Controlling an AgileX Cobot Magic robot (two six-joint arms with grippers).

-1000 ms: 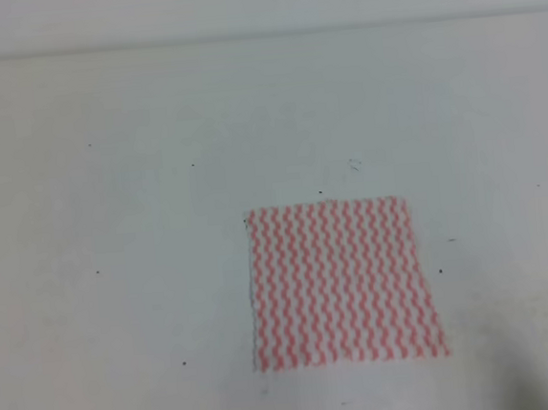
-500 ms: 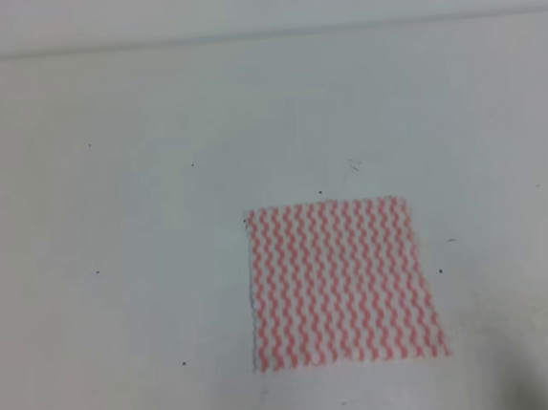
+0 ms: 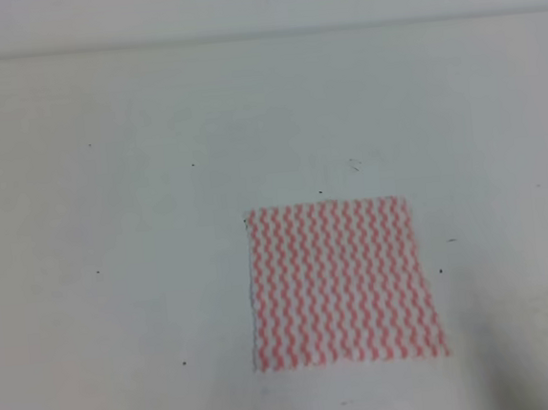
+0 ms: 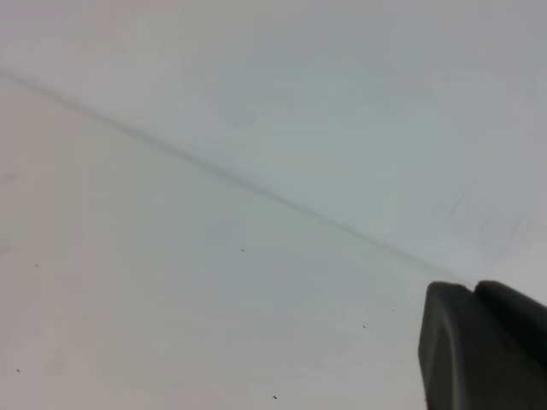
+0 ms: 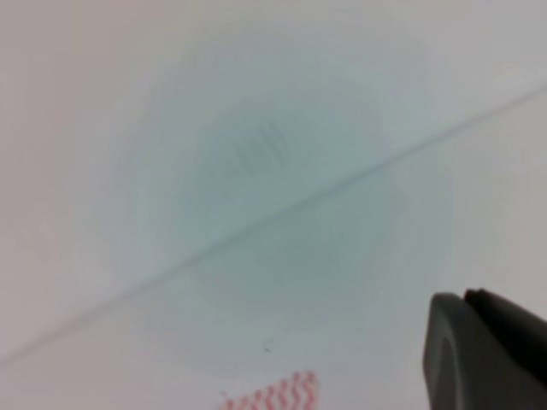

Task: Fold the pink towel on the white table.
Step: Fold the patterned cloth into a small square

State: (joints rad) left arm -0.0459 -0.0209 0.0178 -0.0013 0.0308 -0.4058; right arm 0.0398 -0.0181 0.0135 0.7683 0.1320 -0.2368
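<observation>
The pink towel point(image 3: 343, 282) lies flat on the white table point(image 3: 117, 276), a little to the right of the middle and in the lower half of the high view. It looks like one almost square sheet, with wavy pink-red and white stripes that run from its far edge to its near edge. Its far edge is straight and its near edge is a bit wider, and I see no raised corner or fold line on it. The table around it is plain white with some small dark specks point(image 3: 192, 164) scattered on it, and one small scuff point(image 3: 355, 165) sits just beyond the far edge of the towel. At the far side the table meets a pale wall along a thin line. No arm shows in the high view. In the left wrist view only a dark part of the left gripper point(image 4: 483, 346) shows in the lower right corner, above bare table, and I cannot tell if its fingers are spread or pressed together. In the right wrist view a similar dark part of the right gripper point(image 5: 483, 350) sits in the lower right corner, and here too the state of the fingers cannot be told. A small piece of the towel shows at the bottom edge of that view, apart from the gripper.
</observation>
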